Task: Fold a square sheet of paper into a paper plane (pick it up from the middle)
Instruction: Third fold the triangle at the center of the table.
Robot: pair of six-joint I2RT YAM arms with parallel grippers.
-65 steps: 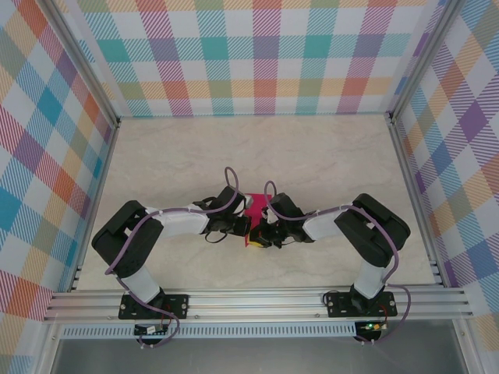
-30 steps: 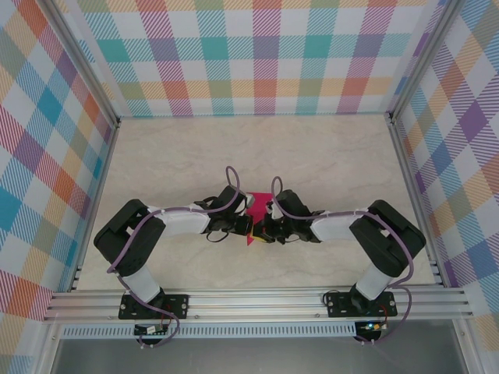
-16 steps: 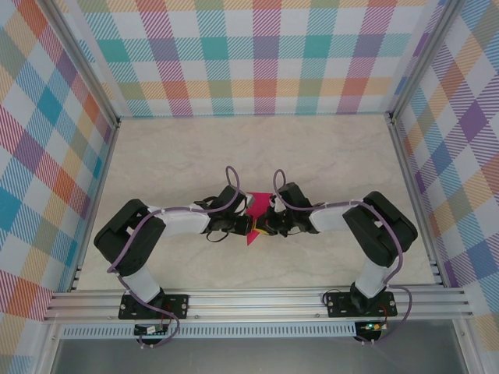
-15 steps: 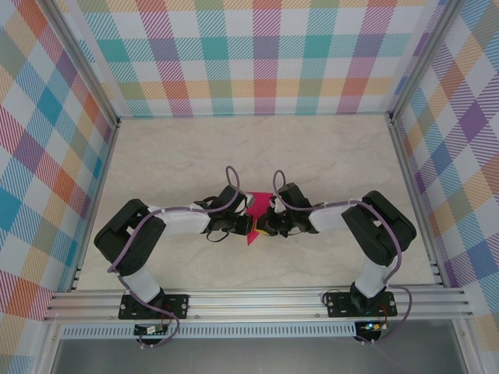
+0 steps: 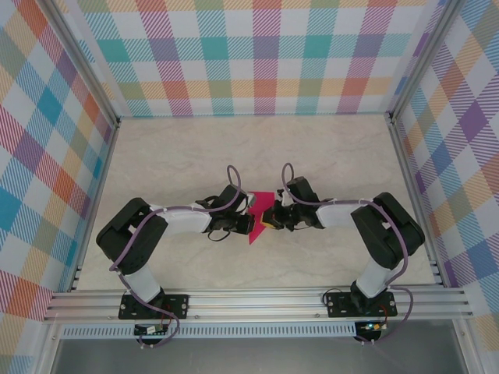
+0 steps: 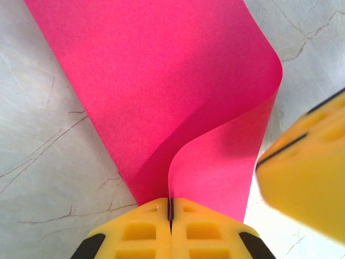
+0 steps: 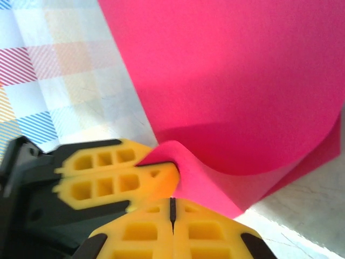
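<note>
The square sheet of paper (image 5: 257,210) is magenta-pink and lies at the table's middle, bent over on itself in a loose curl (image 6: 215,108). My left gripper (image 6: 170,202) is shut on an edge of it, which runs into the slit between the yellow fingers; from above, the left gripper (image 5: 247,224) sits at the paper's left side. My right gripper (image 7: 172,208) is shut with nothing in its slit, its tips right at the curled paper (image 7: 232,97). From above, the right gripper (image 5: 270,222) meets the paper's right side. The paper plane is not yet folded.
The pale marble table (image 5: 195,156) is fenced by plaid walls and aluminium rails (image 5: 249,300). Both arms reach inward from their bases at the near edge, elbows out to either side. Open table lies behind the paper.
The right arm has swung outward and its gripper has drawn back to the paper's right side. More of the pink sheet now shows from above. The left gripper has held its place.
</note>
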